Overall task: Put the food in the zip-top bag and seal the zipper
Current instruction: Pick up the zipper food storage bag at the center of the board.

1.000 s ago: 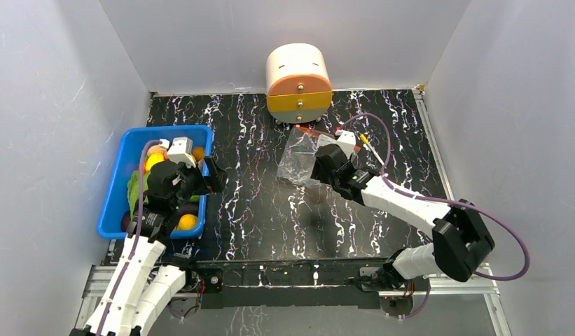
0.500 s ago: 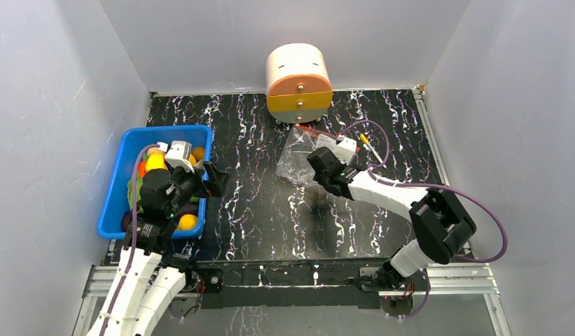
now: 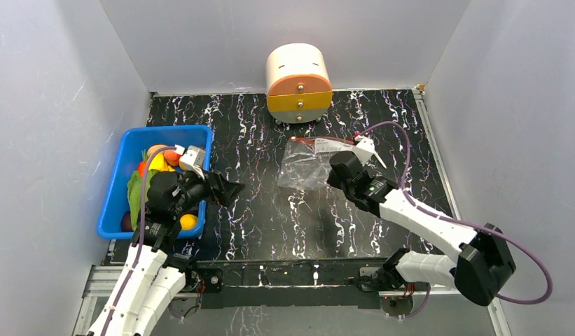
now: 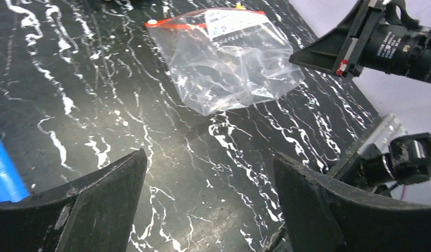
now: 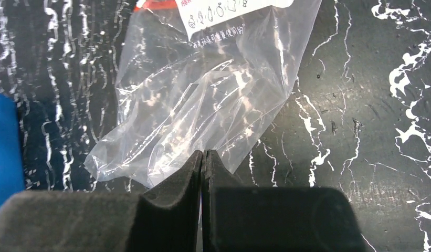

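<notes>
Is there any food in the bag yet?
No, empty. The bag lies flat and see-through with nothing inside; the food sits in the bin.

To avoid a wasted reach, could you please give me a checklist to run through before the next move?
1. Is the left hand open and empty: ok; its fingers stand wide apart over the table.
2. Is the food ready to pick: ok; it lies in the blue bin, none in the bag.
3. Is the zip-top bag lying on the table in both wrist views: ok.
4. Is the zipper open for loading: cannot tell; the strip lies flat.
5. Is the right hand holding the bag: cannot tell; it is shut at the edge opposite the zipper.
</notes>
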Robot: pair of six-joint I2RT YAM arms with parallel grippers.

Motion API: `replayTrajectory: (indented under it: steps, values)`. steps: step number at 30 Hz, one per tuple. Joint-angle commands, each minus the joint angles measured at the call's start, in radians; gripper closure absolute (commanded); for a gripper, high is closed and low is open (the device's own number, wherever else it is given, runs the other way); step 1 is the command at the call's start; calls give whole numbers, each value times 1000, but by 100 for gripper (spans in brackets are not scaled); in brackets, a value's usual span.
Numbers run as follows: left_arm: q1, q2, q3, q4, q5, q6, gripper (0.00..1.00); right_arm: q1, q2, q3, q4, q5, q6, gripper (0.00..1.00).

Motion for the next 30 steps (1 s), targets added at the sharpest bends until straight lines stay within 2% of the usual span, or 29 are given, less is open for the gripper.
replayTrajectory:
  steps: [1, 3, 5, 7, 10, 17, 24, 30]
  values:
    - [-6, 0, -9, 130, 144, -3, 12, -2, -85, 12, 34, -87, -80, 100]
    - [-6, 29, 29, 128, 159, 21, 11, -2, -128, 52, 24, -215, -89, 100]
    - [-12, 136, 120, 124, 240, 42, 13, -1, -191, 75, 48, -357, -12, 100]
    - [-33, 196, 159, 164, 262, 56, 14, -2, -228, 92, 84, -438, 75, 100]
    - [-105, 266, 135, 268, 260, 42, 13, 0, -245, 102, 127, -487, 165, 100]
    - [-256, 390, 162, 309, 276, 80, 12, -1, -245, 133, 154, -490, 236, 100]
    - [-345, 439, 190, 312, 230, 79, 8, -1, -254, 111, 185, -450, 292, 100]
    - [-406, 526, 308, 274, 200, 27, 7, -1, -281, 87, 192, -399, 336, 100]
